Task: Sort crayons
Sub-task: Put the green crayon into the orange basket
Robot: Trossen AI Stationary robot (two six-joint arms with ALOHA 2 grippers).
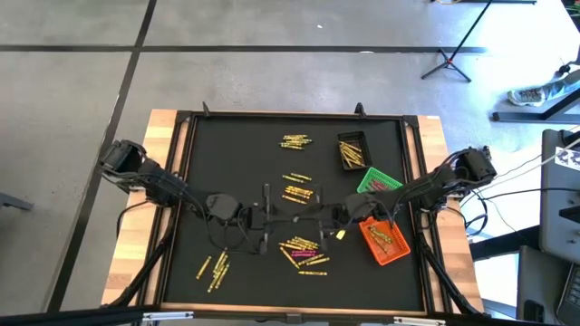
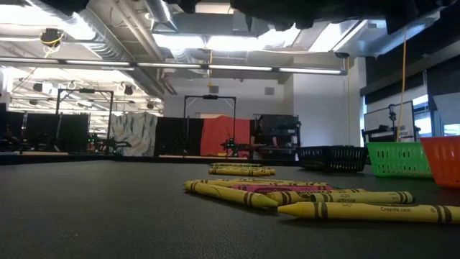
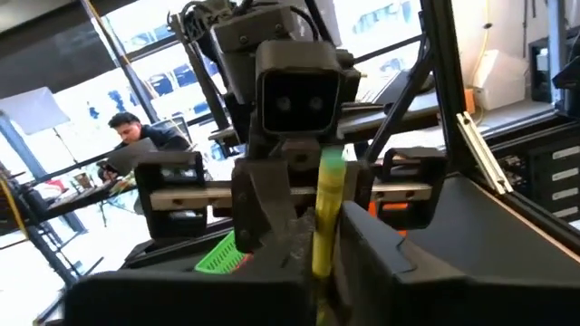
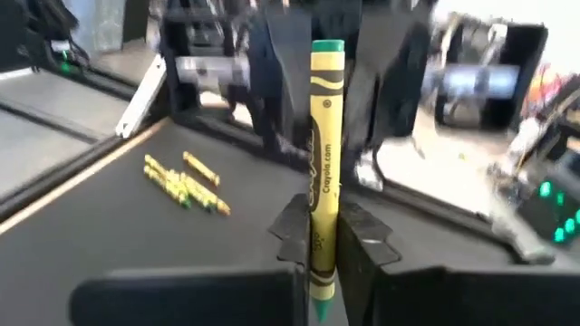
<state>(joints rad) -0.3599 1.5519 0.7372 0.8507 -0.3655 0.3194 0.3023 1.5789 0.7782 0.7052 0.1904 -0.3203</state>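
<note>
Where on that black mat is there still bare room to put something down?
Bare: the far-left corner of the mat and the near-right corner below the orange bin. Crowded: the middle, with crayon piles and both hands meeting, and the right edge with the black bin and green bin.

A black rubbery mat covers the wooden table; on it, small thin yellow crayons lie in loose groups: one at the far middle, one at the centre, one nearer, one at the near left; a black rectangular bin sits at the far right, a green mesh bin just nearer, an orange mesh bin nearer again; the left gripper and right gripper meet over the mat's middle, a single yellow crayon between them.
</note>
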